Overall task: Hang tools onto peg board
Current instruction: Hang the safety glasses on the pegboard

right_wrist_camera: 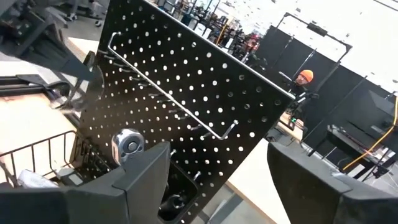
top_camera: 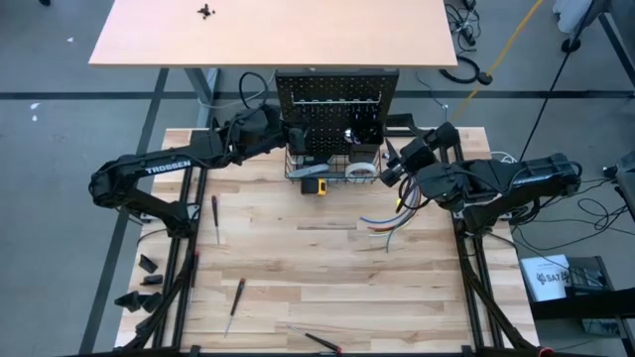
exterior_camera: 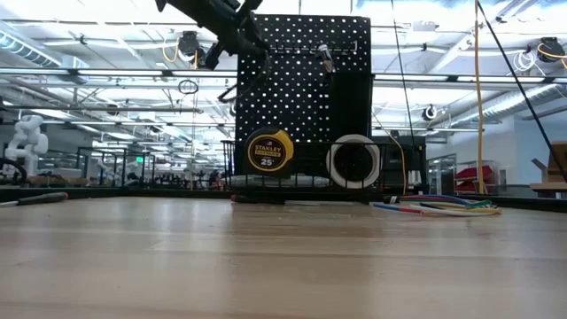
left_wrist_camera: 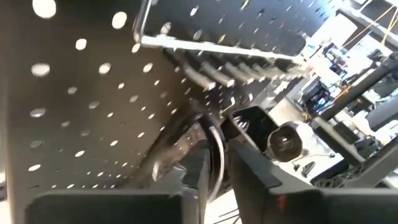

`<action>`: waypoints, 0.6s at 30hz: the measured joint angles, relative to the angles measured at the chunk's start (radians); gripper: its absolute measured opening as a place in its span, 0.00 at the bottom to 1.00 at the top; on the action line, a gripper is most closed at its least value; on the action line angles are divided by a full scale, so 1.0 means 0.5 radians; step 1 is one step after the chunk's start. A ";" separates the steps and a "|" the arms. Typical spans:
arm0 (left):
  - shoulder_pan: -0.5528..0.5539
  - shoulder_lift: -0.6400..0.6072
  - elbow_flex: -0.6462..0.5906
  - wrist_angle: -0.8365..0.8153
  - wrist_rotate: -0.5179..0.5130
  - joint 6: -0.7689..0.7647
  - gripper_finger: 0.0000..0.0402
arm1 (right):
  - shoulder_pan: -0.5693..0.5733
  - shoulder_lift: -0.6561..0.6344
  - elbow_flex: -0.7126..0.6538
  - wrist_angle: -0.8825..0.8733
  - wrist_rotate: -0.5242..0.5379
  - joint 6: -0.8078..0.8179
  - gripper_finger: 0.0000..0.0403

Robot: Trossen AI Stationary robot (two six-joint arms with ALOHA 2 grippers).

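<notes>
The left gripper's (top_camera: 284, 134) fingers stand nearly closed; its wrist view shows only a blurred silvery tool (left_wrist_camera: 180, 152) close against the peg board (left_wrist_camera: 93, 99), and whether it is grasped is unclear. The right gripper (top_camera: 389, 171) waits just beside the board's right edge, its 2 fingers (right_wrist_camera: 134, 186) spread wide with nothing between them.

Readable writing: "TROSSEN" in white along the left arm (top_camera: 159, 169), and "STANLEY" with "25'" on the yellow tape measure (exterior_camera: 269, 151).

The low view shows that tape measure and the white tape roll (exterior_camera: 353, 162) side by side at the wire basket (exterior_camera: 297, 182) at the board's foot; the high view shows both only from above. The right wrist view shows a ratchet head (right_wrist_camera: 127, 143) below the board's hook rail, and a person in an orange cap (right_wrist_camera: 304, 76) far behind. The high view shows 3 screwdrivers lying on the worktop (top_camera: 327, 268), 1 of them (top_camera: 215, 216) near the left arm, and the coloured wires (top_camera: 382, 220) right of centre.
</notes>
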 joint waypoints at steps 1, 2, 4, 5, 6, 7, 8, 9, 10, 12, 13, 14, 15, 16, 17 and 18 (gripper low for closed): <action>0.005 0.002 0.000 -0.012 0.003 -0.003 0.17 | 0.000 0.000 0.000 -0.014 0.000 0.005 0.65; 0.008 0.001 0.000 -0.026 0.003 -0.005 0.19 | 0.000 0.000 0.000 -0.031 0.000 0.018 0.65; 0.011 -0.003 0.000 -0.043 0.002 -0.009 0.22 | -0.001 -0.001 0.000 -0.078 -0.001 0.063 0.65; 0.011 -0.003 0.000 -0.046 0.001 -0.008 0.23 | 0.000 0.000 0.000 -0.101 -0.005 0.084 0.65; 0.010 -0.003 0.000 -0.046 0.002 -0.007 0.24 | 0.000 0.000 0.000 -0.124 -0.016 0.104 0.65; 0.009 -0.003 0.000 -0.046 0.003 -0.008 0.25 | 0.000 0.000 0.000 -0.146 -0.041 0.127 0.65; 0.008 -0.003 0.000 -0.044 0.003 -0.008 0.25 | 0.000 -0.001 0.000 -0.170 -0.065 0.151 0.65; 0.008 -0.003 0.000 -0.039 0.007 -0.007 0.25 | 0.000 -0.001 0.000 -0.191 -0.089 0.171 0.65; 0.010 -0.003 0.001 -0.035 0.010 -0.004 0.25 | 0.000 0.000 0.000 -0.209 -0.104 0.189 0.65; 0.010 -0.004 0.001 -0.034 0.018 -0.001 0.25 | 0.000 0.000 0.000 -0.240 -0.104 0.203 0.65; 0.010 -0.004 0.001 -0.034 0.020 -0.001 0.25 | 0.000 0.000 0.000 -0.244 -0.103 0.204 0.65; 0.010 -0.004 0.002 -0.032 0.023 -0.001 0.24 | 0.000 0.000 0.000 -0.249 -0.103 0.204 0.65; 0.010 -0.004 0.002 -0.032 0.024 -0.001 0.23 | 0.000 0.000 0.000 -0.250 -0.104 0.204 0.65; 0.008 -0.004 0.002 -0.032 0.025 -0.001 0.21 | 0.000 0.000 0.000 -0.250 -0.104 0.204 0.65; 0.008 -0.005 0.002 -0.032 0.025 -0.001 0.19 | -0.001 0.000 0.000 -0.250 -0.104 0.204 0.65; 0.008 -0.005 0.003 -0.031 0.026 -0.001 0.17 | 0.000 0.000 0.000 -0.250 -0.103 0.204 0.65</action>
